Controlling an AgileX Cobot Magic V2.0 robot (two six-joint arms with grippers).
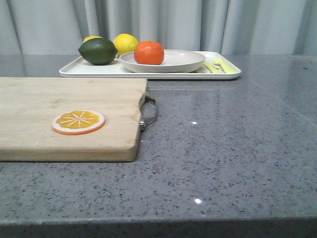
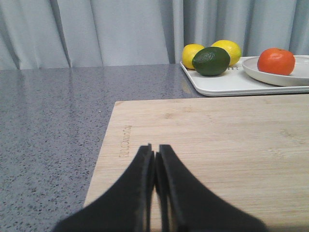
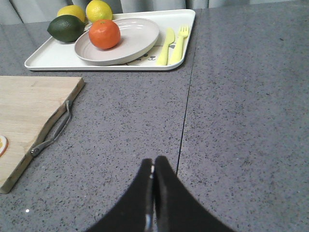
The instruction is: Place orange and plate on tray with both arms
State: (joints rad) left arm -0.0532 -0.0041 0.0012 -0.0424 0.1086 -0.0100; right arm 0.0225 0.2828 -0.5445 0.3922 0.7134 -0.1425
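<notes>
Grey speckled stone countertop runs back to a pale pleated curtain, and both grippers sit low over it with nothing in them. In the left wrist view the black left gripper has its jaws pressed together, poised above the near edge of the pale wooden cutting board. In the right wrist view the black right gripper is likewise closed tight, over bare counter just beside a seam in the stone. On the board lies a flat orange slice disc, and a metal handle projects from the board's right end. Just beyond the board, at the back of the counter, rests the large rectangular white tray. The wide off-white round plate sits on the tray, and the glossy round orange sits on the plate, toward its left side. Beside the plate on the tray are a dark green lime and two yellow lemons, with a pale yellow knife and fork on the other side.
</notes>
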